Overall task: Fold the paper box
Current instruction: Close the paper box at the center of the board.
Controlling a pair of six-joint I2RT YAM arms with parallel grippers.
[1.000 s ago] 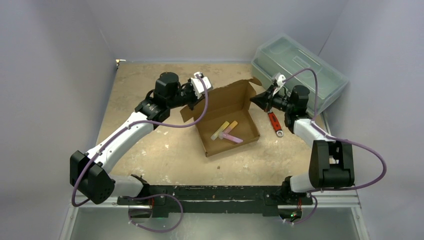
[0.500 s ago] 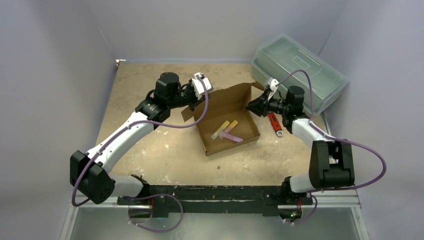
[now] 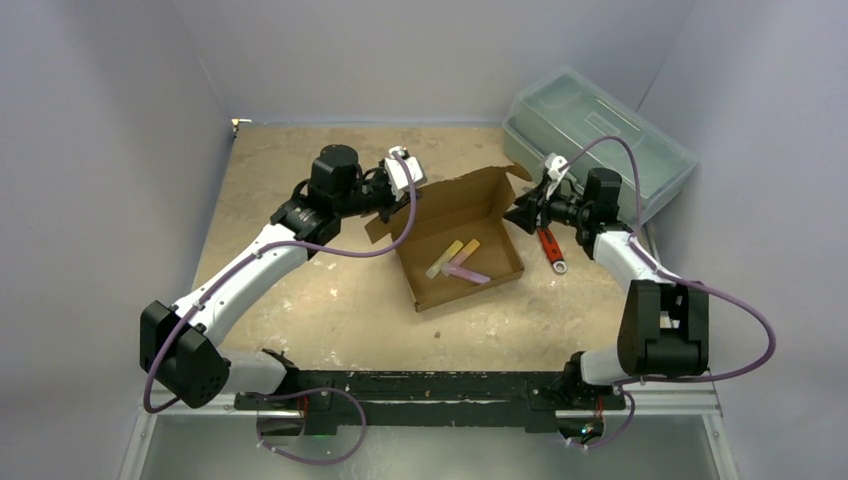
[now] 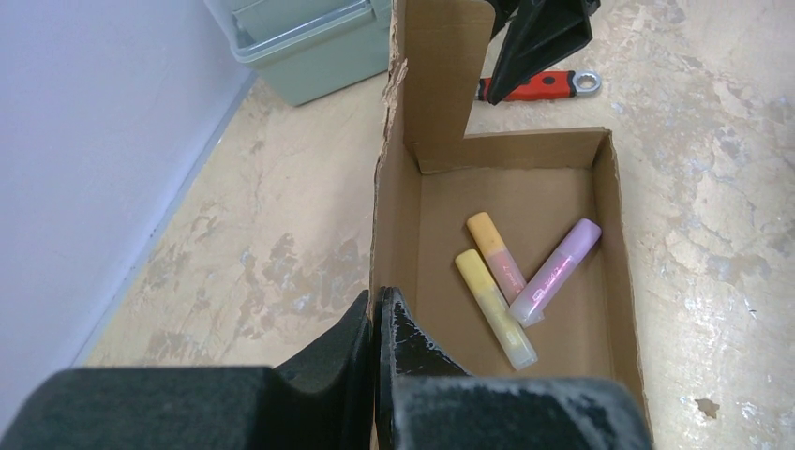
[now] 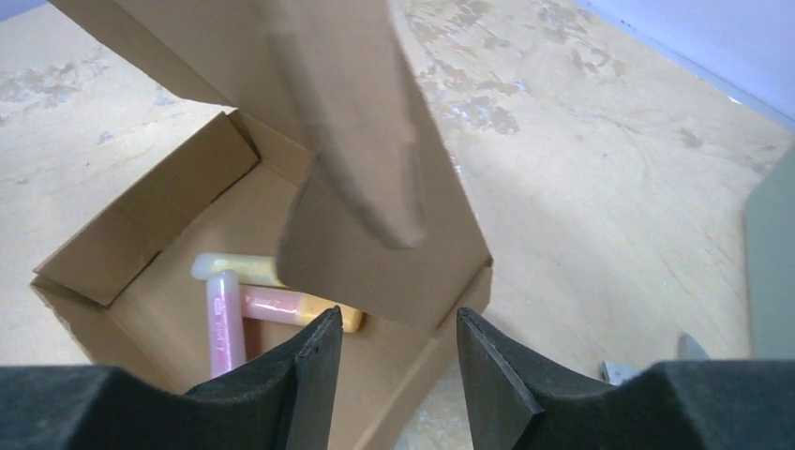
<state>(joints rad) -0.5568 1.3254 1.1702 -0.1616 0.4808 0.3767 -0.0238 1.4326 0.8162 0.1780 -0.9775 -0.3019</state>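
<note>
Cardboard, plain and brown, makes up the paper box (image 3: 455, 205), which stands open in the middle of the table (image 3: 300, 300), turned at an angle to the table's edges. Its walls are upright, and a taller flap rises at the far right corner.

On the floor of the box lie three highlighters. The yellow marker (image 4: 495, 307) and the orange marker (image 4: 497, 255) are side by side. The purple marker (image 4: 557, 272) lies at an angle to them, one end meeting theirs. There is fine print on the purple barrel, but it is too small to read.

The left gripper (image 4: 377, 305) has its jaws pressed together on the top edge of the box's far side, pinching the cardboard.

The right gripper (image 5: 396, 323) is at the tall flap, with its jaws spread apart. In the right wrist view the flap stands just in front of the gap, blurred. I cannot tell whether a finger touches it.

A red-handled wrench (image 3: 548, 245) lies on the table just beside the box's right wall, under the right arm. A translucent grey-green toolbox (image 3: 600, 140) sits closed at the far right corner.
</note>
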